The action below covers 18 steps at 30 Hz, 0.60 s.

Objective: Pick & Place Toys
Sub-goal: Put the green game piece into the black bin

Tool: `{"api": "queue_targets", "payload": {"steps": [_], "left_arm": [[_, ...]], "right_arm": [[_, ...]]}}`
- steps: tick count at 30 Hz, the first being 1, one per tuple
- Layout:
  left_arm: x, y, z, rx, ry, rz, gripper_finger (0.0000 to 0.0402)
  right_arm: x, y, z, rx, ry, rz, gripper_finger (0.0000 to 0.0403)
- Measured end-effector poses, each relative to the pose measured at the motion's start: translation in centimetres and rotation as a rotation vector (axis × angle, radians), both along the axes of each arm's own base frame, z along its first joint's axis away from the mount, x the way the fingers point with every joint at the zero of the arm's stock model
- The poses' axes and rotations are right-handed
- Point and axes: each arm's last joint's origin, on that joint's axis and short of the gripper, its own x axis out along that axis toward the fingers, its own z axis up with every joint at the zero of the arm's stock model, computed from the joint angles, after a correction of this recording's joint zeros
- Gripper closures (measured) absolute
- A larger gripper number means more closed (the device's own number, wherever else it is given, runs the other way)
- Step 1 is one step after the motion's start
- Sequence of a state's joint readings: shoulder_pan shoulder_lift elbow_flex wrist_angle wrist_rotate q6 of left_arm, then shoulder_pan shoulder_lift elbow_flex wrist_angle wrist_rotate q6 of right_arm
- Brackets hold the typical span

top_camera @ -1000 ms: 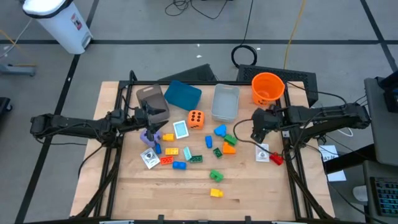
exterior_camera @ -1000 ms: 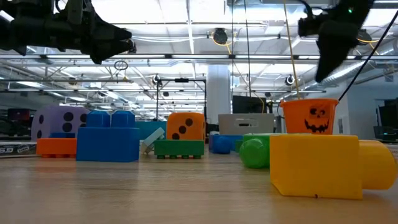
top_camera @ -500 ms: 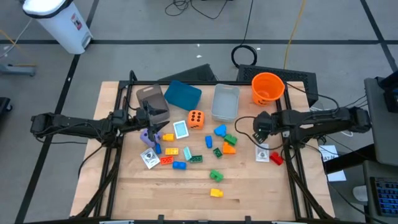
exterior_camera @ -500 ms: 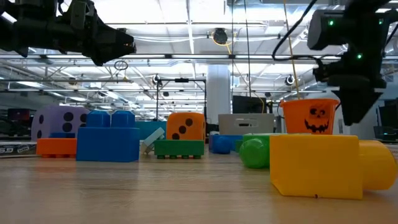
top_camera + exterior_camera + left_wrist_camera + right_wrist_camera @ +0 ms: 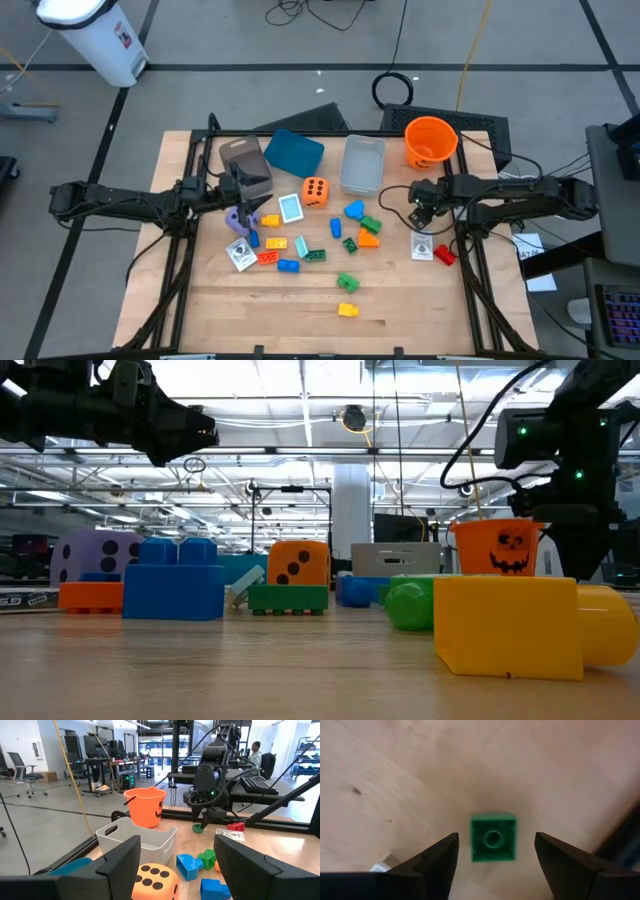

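Note:
Toys lie scattered on the wooden table (image 5: 400,300): coloured bricks, an orange spotted die (image 5: 315,190), a purple die (image 5: 237,218) and small cards (image 5: 291,208). My right gripper (image 5: 418,208) points down near the right edge, open. Its fingers stand on either side of a small green brick (image 5: 493,838), a little above it. The brick lies flat on the wood, hollow side up, and also shows under the gripper in the left wrist view (image 5: 198,827). My left gripper (image 5: 177,855) hangs level and open above the purple die, with nothing between its fingers.
An orange bucket (image 5: 431,141), a white bin (image 5: 362,164), a teal box (image 5: 294,152) and a grey box (image 5: 243,158) line the far side. A card (image 5: 422,246) and a red brick (image 5: 443,256) lie just nearer than my right gripper. A yellow brick (image 5: 347,310) lies near the front.
My right gripper has come down toward the table and a little toward its right edge, tipping steeper and rolling at the wrist, and now stands over the small green brick. Its fingers stay open.

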State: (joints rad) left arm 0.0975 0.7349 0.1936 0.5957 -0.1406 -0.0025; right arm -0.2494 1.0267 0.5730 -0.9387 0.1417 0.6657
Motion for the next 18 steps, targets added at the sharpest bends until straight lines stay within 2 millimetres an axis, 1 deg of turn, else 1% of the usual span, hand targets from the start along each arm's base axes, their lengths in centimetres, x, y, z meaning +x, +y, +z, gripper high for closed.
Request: {"api": "queue_targets", "payload": {"steps": [4, 11, 14, 18], "left_arm": [[0.0, 0.0, 0.0, 0.002, 0.001, 0.0, 0.0146], [0.0, 0.0, 0.0, 0.005, 0.002, 0.001, 0.0146], [0.0, 0.0, 0.0, 0.005, 0.003, 0.001, 0.0143], [0.0, 0.0, 0.0, 0.007, 0.003, 0.001, 0.0142]], "right_arm": [[0.0, -0.2, -0.7, 0.03, -0.038, 0.008, 0.0149], [-0.4, -0.2, -1.3, 0.034, -0.02, -0.006, 0.0152], [-0.4, -0.2, -1.4, 0.035, -0.016, -0.006, 0.0167], [-0.4, -0.2, -1.4, 0.035, -0.016, -0.002, 0.0206]]}}
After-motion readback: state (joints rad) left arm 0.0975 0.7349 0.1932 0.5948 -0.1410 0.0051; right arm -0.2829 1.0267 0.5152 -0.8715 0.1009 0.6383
